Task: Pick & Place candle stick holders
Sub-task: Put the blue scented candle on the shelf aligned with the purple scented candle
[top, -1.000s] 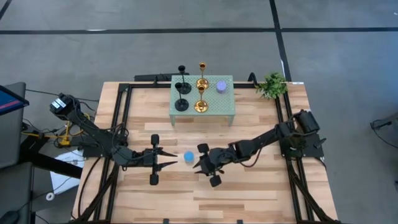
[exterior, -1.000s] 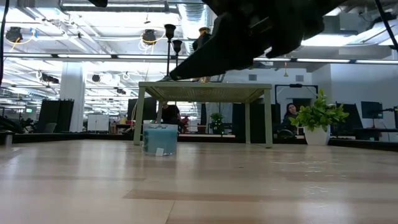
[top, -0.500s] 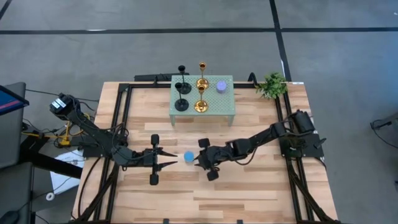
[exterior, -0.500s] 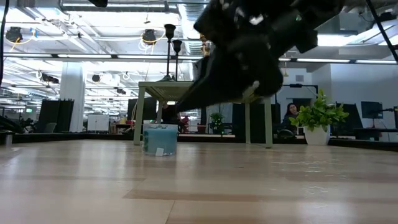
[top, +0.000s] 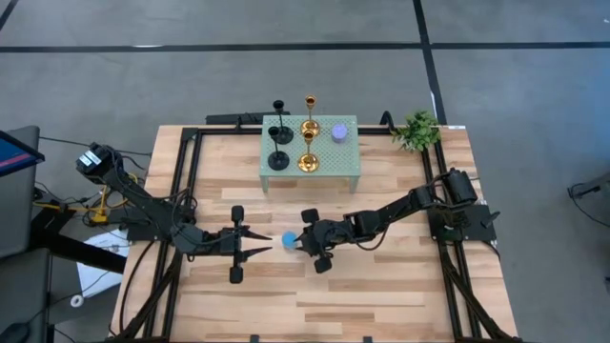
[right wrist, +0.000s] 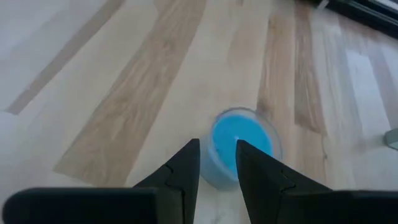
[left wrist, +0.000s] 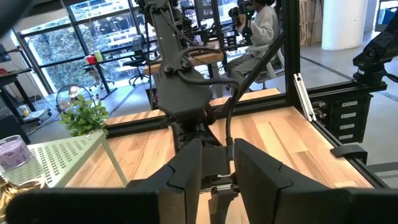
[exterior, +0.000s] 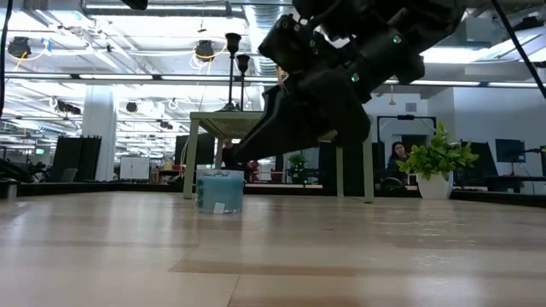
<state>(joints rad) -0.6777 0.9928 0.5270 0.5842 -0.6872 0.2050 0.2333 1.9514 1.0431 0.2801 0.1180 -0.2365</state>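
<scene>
A squat blue cylinder holder (top: 288, 241) stands on its base on the wooden table, near the middle; it also shows in the low view (exterior: 219, 190) and the right wrist view (right wrist: 256, 140). My right gripper (top: 299, 242) slants down just above and to the right of it, fingers close together (right wrist: 217, 148), touching nothing. My left gripper (top: 271, 244) waits level just left of the cylinder, fingers close together (left wrist: 217, 144). Two black holders (top: 278, 157), two gold holders (top: 307, 162) and a purple cylinder (top: 338, 131) stand on the pale green perforated stand (top: 334, 170).
The stand (exterior: 281, 124) is behind the blue cylinder, toward the far edge. A small green plant (top: 416, 131) stands at the far right corner. Black frame rails run along the table's left and right sides. Bare wood lies toward the near edge. People sit in the room beyond.
My right gripper has moved toward the table's far edge and down, closing in on the blue cylinder until its tips hang just over the cylinder's right side. The cylinder has stayed in place.
</scene>
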